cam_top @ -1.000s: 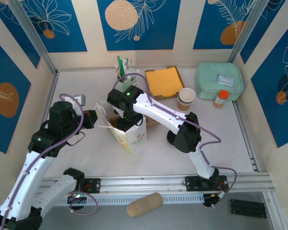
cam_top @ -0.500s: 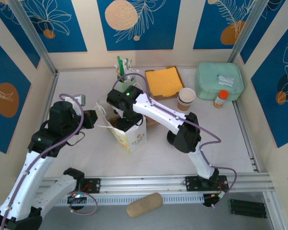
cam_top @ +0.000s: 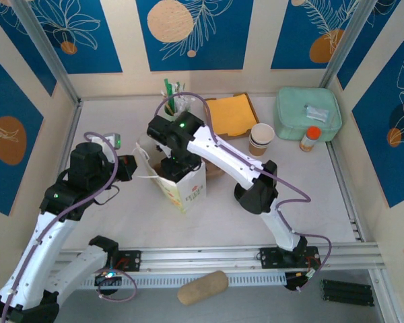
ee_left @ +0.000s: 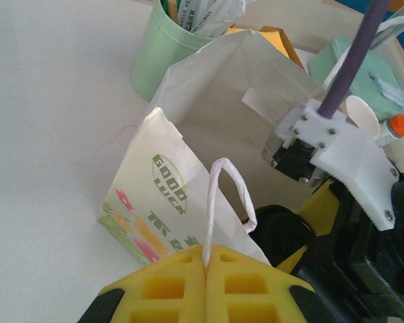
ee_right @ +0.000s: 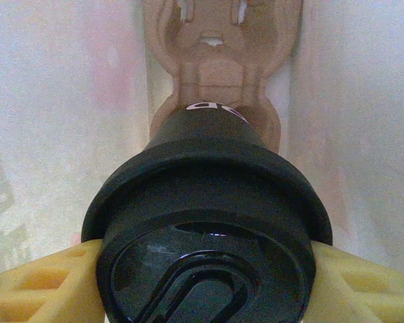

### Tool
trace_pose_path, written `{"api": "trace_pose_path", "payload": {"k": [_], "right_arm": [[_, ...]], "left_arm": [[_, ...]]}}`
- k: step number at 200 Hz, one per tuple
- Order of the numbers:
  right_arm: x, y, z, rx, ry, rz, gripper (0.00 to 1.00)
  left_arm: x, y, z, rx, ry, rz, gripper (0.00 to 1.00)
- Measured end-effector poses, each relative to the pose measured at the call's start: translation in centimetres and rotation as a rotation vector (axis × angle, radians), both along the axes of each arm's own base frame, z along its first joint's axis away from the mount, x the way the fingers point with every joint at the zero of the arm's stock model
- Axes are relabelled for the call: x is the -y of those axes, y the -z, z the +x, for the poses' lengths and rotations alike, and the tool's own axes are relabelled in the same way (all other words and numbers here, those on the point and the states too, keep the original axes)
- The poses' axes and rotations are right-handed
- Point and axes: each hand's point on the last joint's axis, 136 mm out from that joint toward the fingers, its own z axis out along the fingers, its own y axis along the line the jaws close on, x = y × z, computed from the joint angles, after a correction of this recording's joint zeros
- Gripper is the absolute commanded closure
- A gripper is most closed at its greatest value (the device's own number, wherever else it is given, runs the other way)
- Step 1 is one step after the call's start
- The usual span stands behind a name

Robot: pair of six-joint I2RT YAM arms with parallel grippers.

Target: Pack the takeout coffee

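A white paper bag (cam_top: pixel 186 190) with a flower print stands open at the table's middle. My left gripper (ee_left: pixel 207 269) is shut on the bag's white twisted handle (ee_left: pixel 219 195), to the left of the bag (cam_top: pixel 131 167). My right gripper (cam_top: pixel 172 165) reaches down into the bag's mouth. Its yellow fingers (ee_right: pixel 44 286) are shut on the takeout coffee (ee_right: pixel 205 222), clamping it by both sides of its black lid. The cup's sides are hidden by the lid. Below it, a brown cardboard carrier (ee_right: pixel 215 60) lies on the bag's floor between the white walls.
A green holder of utensils (cam_top: pixel 174 101) stands behind the bag. At the back right are a box of yellow napkins (cam_top: pixel 230 114), a stack of lidless cups (cam_top: pixel 261 138), a mint container (cam_top: pixel 308 113) and an orange-capped bottle (cam_top: pixel 310 138).
My right wrist has risen slightly over the bag, still holding the cup. The left arm has held still on the handle.
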Motion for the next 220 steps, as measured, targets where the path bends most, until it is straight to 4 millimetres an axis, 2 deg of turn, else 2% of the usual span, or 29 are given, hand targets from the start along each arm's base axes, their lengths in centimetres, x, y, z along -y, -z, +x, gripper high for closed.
{"api": "trace_pose_path", "payload": {"k": [43, 220], "right_arm": [[-0.2, 1.8, -0.2, -0.039, -0.025, -0.037, 0.54], [-0.1, 2.6, -0.7, -0.033, -0.06, -0.074, 0.54]], "left_arm": [[0.0, 0.1, 0.0, -0.002, 0.0, 0.001, 1.0], [0.1, 0.3, 0.3, -0.007, 0.0, 0.003, 1.0]]}}
